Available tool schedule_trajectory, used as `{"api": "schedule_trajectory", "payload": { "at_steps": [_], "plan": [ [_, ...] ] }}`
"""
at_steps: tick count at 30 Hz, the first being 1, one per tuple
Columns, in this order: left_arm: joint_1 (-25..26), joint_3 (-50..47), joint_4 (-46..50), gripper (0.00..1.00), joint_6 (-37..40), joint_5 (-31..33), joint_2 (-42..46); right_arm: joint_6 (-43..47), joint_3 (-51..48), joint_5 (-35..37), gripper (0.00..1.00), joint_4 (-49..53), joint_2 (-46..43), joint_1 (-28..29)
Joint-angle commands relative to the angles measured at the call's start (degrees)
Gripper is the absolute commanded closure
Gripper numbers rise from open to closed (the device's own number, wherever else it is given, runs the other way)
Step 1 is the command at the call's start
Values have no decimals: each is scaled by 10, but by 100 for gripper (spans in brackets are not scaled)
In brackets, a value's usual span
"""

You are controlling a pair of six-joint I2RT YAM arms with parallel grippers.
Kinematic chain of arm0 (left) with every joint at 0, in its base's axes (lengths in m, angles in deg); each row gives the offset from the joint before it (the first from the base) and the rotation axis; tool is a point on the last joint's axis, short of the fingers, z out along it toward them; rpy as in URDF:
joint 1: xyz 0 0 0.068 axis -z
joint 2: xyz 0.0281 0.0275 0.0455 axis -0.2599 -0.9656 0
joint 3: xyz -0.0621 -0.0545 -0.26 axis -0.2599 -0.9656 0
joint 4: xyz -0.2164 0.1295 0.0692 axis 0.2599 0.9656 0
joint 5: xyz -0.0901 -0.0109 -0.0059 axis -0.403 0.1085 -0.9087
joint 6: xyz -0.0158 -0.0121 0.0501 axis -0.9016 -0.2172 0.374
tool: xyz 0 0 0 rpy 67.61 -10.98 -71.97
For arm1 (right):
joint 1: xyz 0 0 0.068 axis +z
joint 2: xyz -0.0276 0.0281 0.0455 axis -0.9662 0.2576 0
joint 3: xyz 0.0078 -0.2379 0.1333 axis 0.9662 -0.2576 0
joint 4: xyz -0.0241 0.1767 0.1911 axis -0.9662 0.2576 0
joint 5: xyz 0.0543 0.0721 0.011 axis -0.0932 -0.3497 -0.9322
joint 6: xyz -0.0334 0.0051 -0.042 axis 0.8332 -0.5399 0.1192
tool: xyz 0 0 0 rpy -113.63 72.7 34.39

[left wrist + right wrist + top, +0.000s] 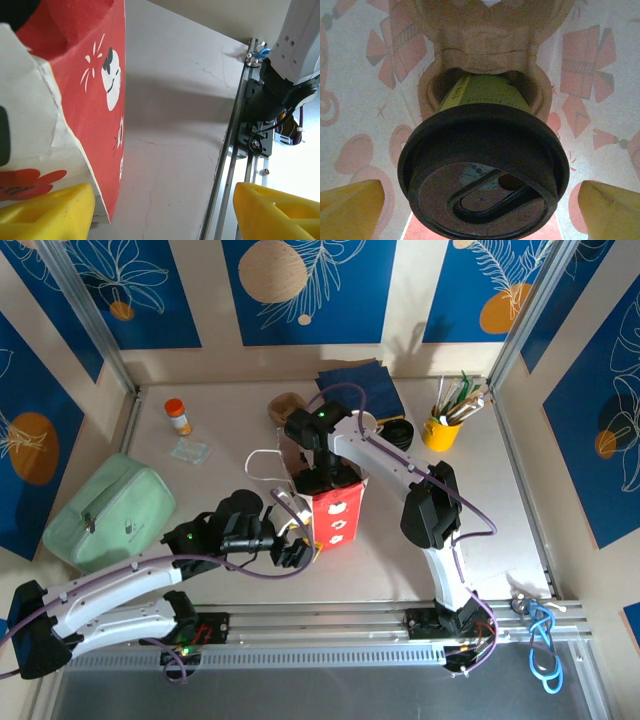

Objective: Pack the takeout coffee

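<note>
The takeout coffee [485, 165], a greenish cup with a round black lid, stands in a brown pulp holder [485, 35] inside the red and white paper bag [340, 515]. My right gripper [480, 192] reaches down into the bag's mouth and is open, a yellow finger [350, 207] on each side of the lid with a gap to it. In the top view that gripper [318, 475] is at the bag's opening. My left gripper [293, 552] is open at the bag's near left corner. In the left wrist view the bag [95, 60] has its bottom corner just inside the left finger [50, 212].
A mint green pouch [110, 512] lies at the left. An orange-capped bottle [178, 416] and a small packet [189, 451] sit behind it. Blue napkins [355, 385], black lids [397, 432] and a yellow utensil cup [441, 430] stand at the back. A metal rail [225, 165] edges the table.
</note>
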Motion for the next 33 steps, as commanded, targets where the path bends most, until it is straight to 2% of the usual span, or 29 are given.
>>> {"api": "schedule_trajectory", "payload": {
  "at_steps": [1, 25, 33],
  "plan": [
    [7, -5, -2, 27, -1, 4, 2, -7, 20, -2, 0, 18, -23, 5],
    [8, 1, -7, 27, 8, 4, -18, -12, 48, 12, 6, 37, -23, 10],
    [8, 5, -6, 27, 8, 1, -24, -13, 49, 16, 13, 37, -27, 13]
  ]
}}
